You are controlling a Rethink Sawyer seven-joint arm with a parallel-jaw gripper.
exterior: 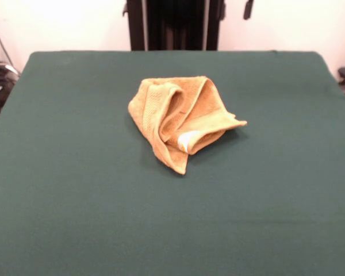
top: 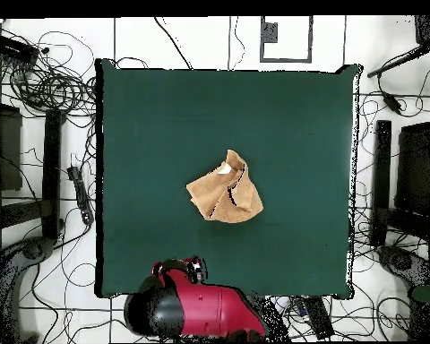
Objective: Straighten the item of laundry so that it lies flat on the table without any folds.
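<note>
Nearest us in the front view, the towel [exterior: 181, 121] lies crumpled near the middle of the table [exterior: 75, 201], folded over itself with one corner pointing toward us and another poking out sideways. We judge it light, soft and limp, best pinched at a free corner. Farther back, the arm [top: 196, 306] sits at the table's edge; its gripper is not holding the towel, but we cannot tell whether it is open or closed.

1. The orange-tan towel [exterior: 181, 119] [top: 225, 189] lies crumpled near the table's middle, folded over itself in thick ridges, a white label showing at one edge
2. The dark green table [exterior: 63, 190] [top: 147, 116] spreads wide around it
</note>
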